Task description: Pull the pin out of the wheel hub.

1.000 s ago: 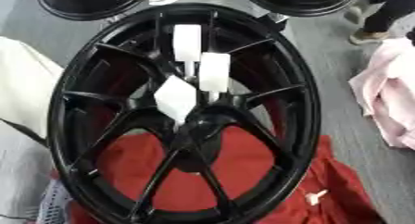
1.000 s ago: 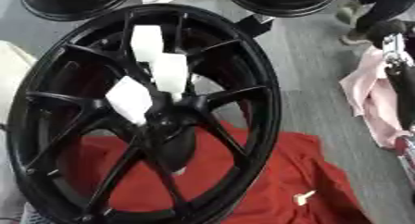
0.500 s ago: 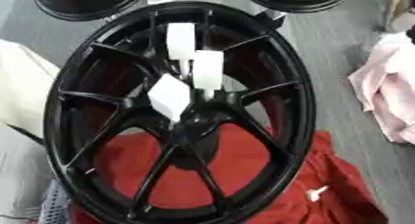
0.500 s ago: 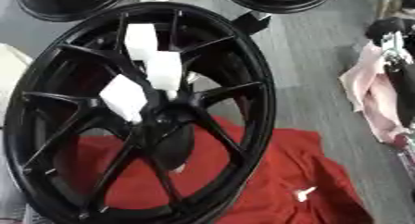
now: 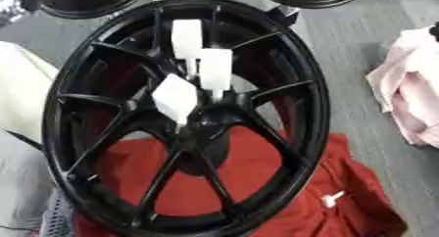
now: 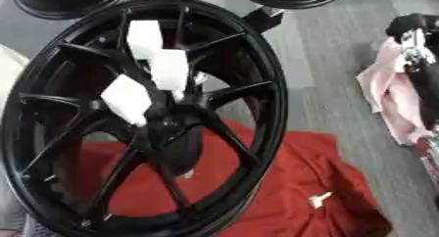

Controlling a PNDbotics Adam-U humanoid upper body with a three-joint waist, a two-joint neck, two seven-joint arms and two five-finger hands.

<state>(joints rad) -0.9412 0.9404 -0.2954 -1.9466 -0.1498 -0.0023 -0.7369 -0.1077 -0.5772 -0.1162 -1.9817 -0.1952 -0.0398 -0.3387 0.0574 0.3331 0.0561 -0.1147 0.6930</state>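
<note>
Standing in the middle of the view is one big black wheel [image 5: 184,116], tilted up off the floor. One red cloth [image 5: 283,182] lies under it. Three white blocks [image 5: 214,69] stick out from the spokes near the hub [image 5: 202,128]. They may be the tops of pins, so the pin to pull is most likely one of these, just above the middle of the wheel.

Something black and silver shows at the right edge of the right eye view [image 6: 420,74], in front of one pink cloth [image 6: 390,91]. It may be part of the robot's right arm. No hand can be made out there, so it is not possible to tell if the right hand is open or closed. Part of the left hand shows at the top left corner of the left eye view.

What could go wrong? The wheel is tilted, so a hard tug on a pin could make it tip or slide on the red cloth. The three blocks sit close together, so a hand might bump or grab the wrong one. The spokes are close by too, and fingers could catch between them.

Two more dark wheels [image 5: 82,1] peek in at the top edge.
</note>
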